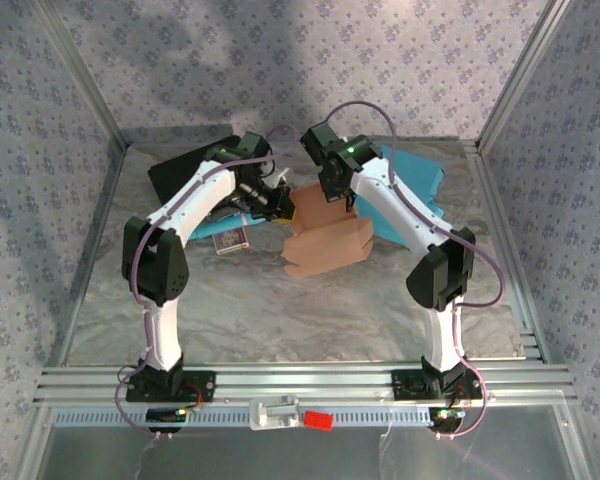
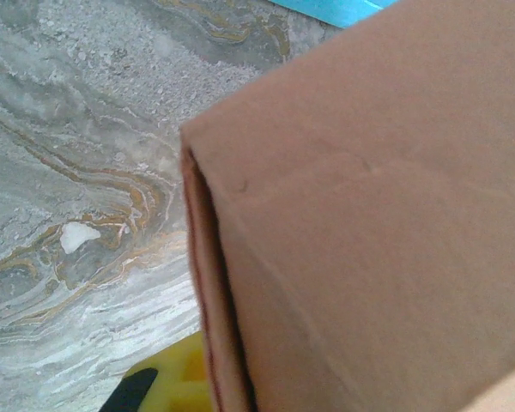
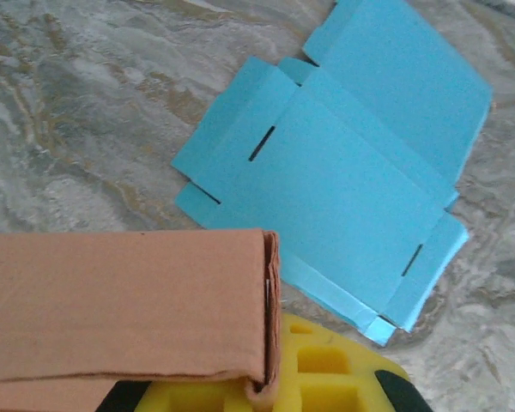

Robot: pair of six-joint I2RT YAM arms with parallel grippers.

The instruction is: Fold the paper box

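Surface (image 1: 280, 320): grey marble pattern with tan veins, edged by metal rails and closed in by walls (image 1: 280, 60) papered in a small floral print.
Paper box (image 1: 325, 240): brown card, half formed. It sits at the middle of the surface toward the far side, between the two arms. One part is raised at the far end, and a wider panel with flaps lies toward the near right.
Box walls: the left wrist view shows a doubled wall edge-on, with a narrow dark slot between its layers. The right wrist view shows a folded wall ending in a doubled edge.
Box contents: the inside is hidden by the box's own panels, so I cannot tell what lies in it.
Left fingers (image 2: 176, 382): yellow, pressed together and pinching the lower part of the brown wall. One pad shows on the wall's outer side; the other is hidden behind the card.
Right fingers (image 3: 326, 373): yellow, closed on the end of the folded brown wall, which runs down between the pads.
Left arm (image 1: 195, 200): bends in from the near left to the box's left end.
Right arm (image 1: 400, 215): bends in from the near right to the box's far end.
Blue blank (image 1: 415, 175): flat, unfolded blue card with slots and tabs. It lies on the surface at the far right, just beyond the paper box.
Black sheet (image 1: 180, 175): flat, at the far left behind the left arm.
Small card (image 1: 230, 241): lies on the surface just left of the box.
Red piece (image 1: 318, 420): on the near rail between the arm bases.
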